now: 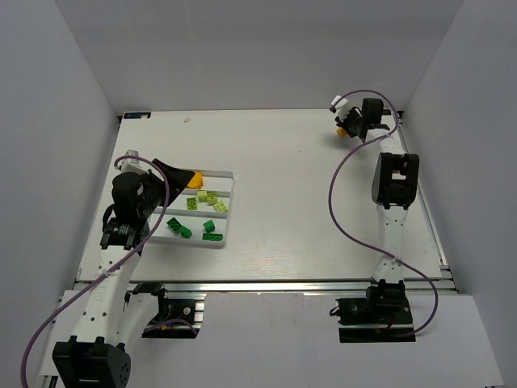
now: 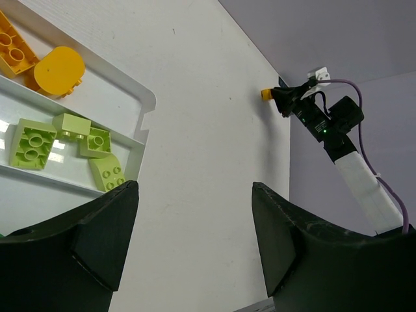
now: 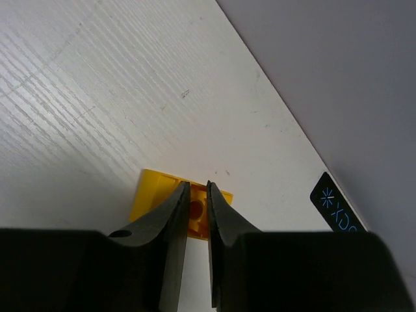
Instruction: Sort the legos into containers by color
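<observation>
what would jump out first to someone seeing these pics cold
The white tray at the left of the table stands out first, its three compartments holding legos grouped as orange, lime and dark green. Next is the right gripper, off at the table's far right corner, shut on a lone yellow brick, while the left gripper hangs open by the tray.
</observation>
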Controlling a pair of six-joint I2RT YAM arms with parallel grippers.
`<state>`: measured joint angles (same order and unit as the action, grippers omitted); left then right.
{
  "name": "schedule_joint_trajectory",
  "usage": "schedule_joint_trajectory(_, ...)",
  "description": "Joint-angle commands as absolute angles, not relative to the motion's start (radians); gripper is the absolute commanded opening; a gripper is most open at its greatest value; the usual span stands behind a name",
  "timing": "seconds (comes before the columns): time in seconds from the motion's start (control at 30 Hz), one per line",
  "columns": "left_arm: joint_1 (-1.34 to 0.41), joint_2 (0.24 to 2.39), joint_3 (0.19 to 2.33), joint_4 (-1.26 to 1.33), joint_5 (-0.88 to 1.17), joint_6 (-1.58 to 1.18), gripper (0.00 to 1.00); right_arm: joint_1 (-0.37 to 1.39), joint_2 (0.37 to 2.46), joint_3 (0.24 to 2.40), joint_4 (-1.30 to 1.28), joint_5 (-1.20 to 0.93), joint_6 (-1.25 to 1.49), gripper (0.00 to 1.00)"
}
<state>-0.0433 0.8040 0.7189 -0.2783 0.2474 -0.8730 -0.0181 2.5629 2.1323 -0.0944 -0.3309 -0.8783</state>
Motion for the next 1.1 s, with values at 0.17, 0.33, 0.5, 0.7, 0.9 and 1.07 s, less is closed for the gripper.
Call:
schedule_joint_trajectory(0.17, -0.048, 0.766, 0.719, -0.264, 0.241, -0.882, 0.80, -0.032, 2.390, 1.895, -0.211, -0.446, -1.017, 0.20)
schedule_joint_trajectory(0.33, -0.048, 0.747, 0.696, -0.247, 0.244, -0.890, 0.80, -0.038, 2.234, 1.691, -0.250, -0.538, -1.068, 0.19)
schedule_joint_trajectory(0.5, -0.048, 0.732, 0.675, -0.238, 0.245, -0.890, 0.80, -0.028, 2.051, 1.514, -0.288, -0.636, -1.101, 0.20)
schedule_joint_trajectory(0.7, -0.048, 0.732, 0.655, -0.213, 0.262, -0.893, 0.80, -0.012, 1.918, 1.459, -0.230, -0.663, -0.954, 0.36)
schedule_joint_trajectory(0.9, -0.048, 0.736, 0.646, -0.192, 0.278, -0.891, 0.80, -0.006, 1.951, 1.668, -0.334, -0.556, -0.662, 0.48)
schedule_joint_trajectory(1.07, -0.048, 0.709, 0.624, -0.193, 0.273, -0.899, 0.81, -0.002, 1.935, 1.675, -0.413, -0.408, -0.410, 0.63)
